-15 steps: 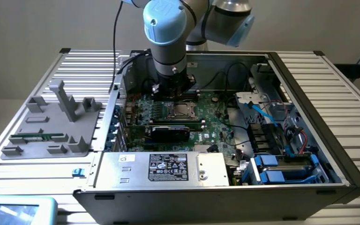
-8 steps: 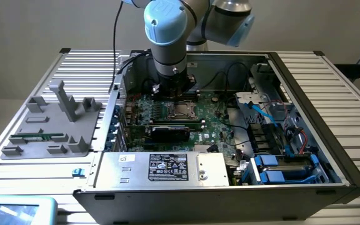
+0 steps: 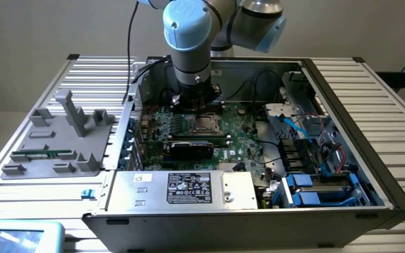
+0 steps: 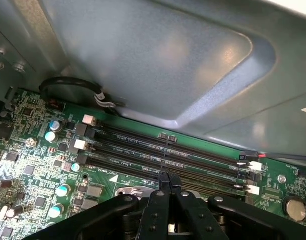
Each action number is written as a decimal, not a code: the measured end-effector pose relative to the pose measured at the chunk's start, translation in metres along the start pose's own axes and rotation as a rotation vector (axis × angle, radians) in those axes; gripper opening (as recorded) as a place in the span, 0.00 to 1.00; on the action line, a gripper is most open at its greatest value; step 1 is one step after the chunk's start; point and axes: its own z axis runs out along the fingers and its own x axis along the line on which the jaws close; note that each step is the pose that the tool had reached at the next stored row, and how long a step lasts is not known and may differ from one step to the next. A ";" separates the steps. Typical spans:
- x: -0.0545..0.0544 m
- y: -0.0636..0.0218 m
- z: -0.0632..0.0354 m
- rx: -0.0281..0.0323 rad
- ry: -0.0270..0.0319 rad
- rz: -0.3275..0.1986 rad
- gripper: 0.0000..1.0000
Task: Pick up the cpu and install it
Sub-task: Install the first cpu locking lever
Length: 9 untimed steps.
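My gripper hangs low inside the open computer case, over the motherboard just behind the square metal-framed socket. In the wrist view its two black fingers are pressed together, so the gripper is shut with nothing visible between them. Its tips point at the long dark memory slots, and a corner of the socket frame lies just beside them. The socket's centre looks pale silver. Whether that is the cpu I cannot tell.
The case's grey wall rises close behind the memory slots, with a black cable at its foot. A power supply, a black card, cables and blue drive bays crowd the case. Outside stands a grey fixture holding a green memory stick.
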 end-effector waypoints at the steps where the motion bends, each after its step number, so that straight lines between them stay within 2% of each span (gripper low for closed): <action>1: -0.001 -0.0004 0.0003 -0.0004 -0.0001 -0.001 0.09; 9: -0.002 -0.0008 0.0006 -0.0003 0.0004 -0.002 0.09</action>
